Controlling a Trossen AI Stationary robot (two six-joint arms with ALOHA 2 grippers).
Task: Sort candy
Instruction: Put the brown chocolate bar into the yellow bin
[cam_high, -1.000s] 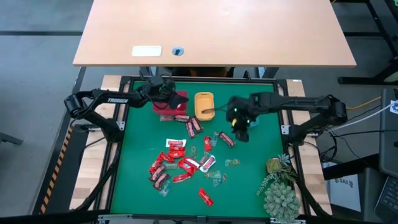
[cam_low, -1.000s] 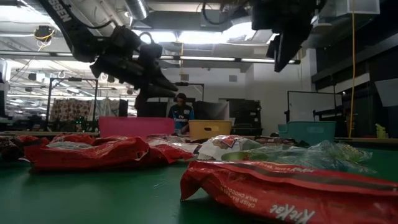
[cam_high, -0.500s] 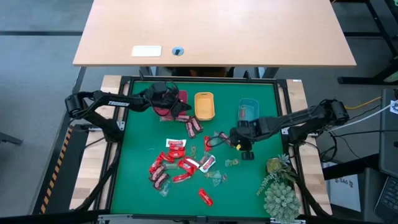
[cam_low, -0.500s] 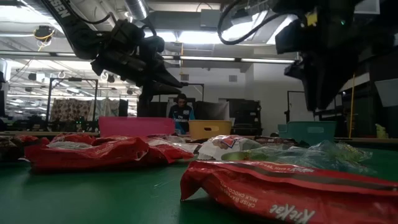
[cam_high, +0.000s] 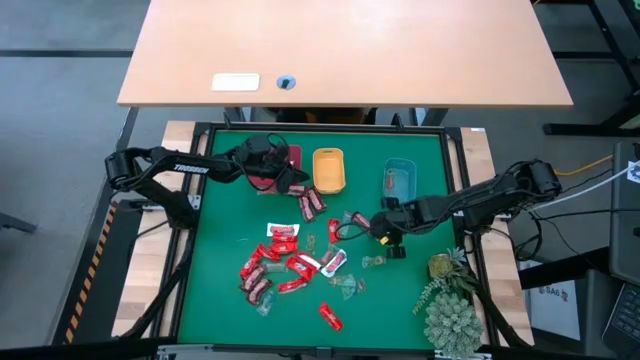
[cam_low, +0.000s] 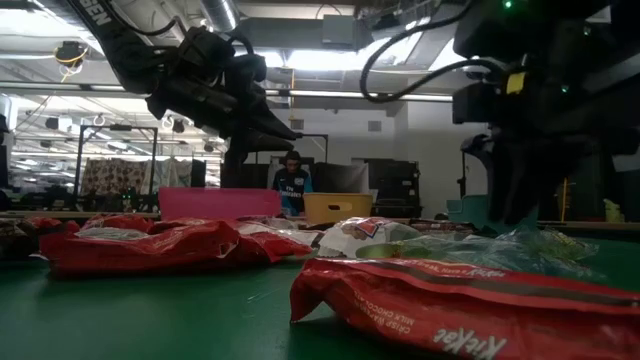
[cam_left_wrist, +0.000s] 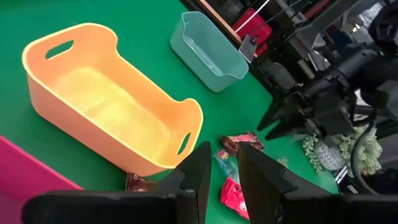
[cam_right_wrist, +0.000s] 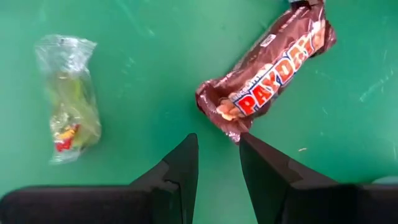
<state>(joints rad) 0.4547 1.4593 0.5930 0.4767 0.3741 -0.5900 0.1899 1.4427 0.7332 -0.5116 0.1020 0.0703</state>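
Observation:
Many wrapped candies lie flat on the green mat (cam_high: 285, 260), red, brown and clear greenish. My right gripper (cam_high: 377, 226) is low over the mat and open. In the right wrist view its fingers (cam_right_wrist: 217, 142) stand just short of the near end of a brown-and-white bar (cam_right_wrist: 267, 81), which lies flat. A clear greenish candy (cam_right_wrist: 68, 96) lies beside it. My left gripper (cam_high: 285, 178) hovers by the red tray (cam_high: 288, 156) and orange tray (cam_left_wrist: 106, 118), open by a narrow gap (cam_left_wrist: 224, 152) and empty.
The red, orange (cam_high: 328, 170) and teal (cam_high: 398, 180) trays stand in a row at the mat's far side. A spiky green plant (cam_high: 450, 300) sits at the near right corner. More brown and red candies (cam_left_wrist: 239, 144) lie between the two grippers.
My right gripper has swung from beside the teal tray toward the near edge and dropped down to the mat by the brown bar. My left gripper has shifted a little toward the near edge, along the red tray.

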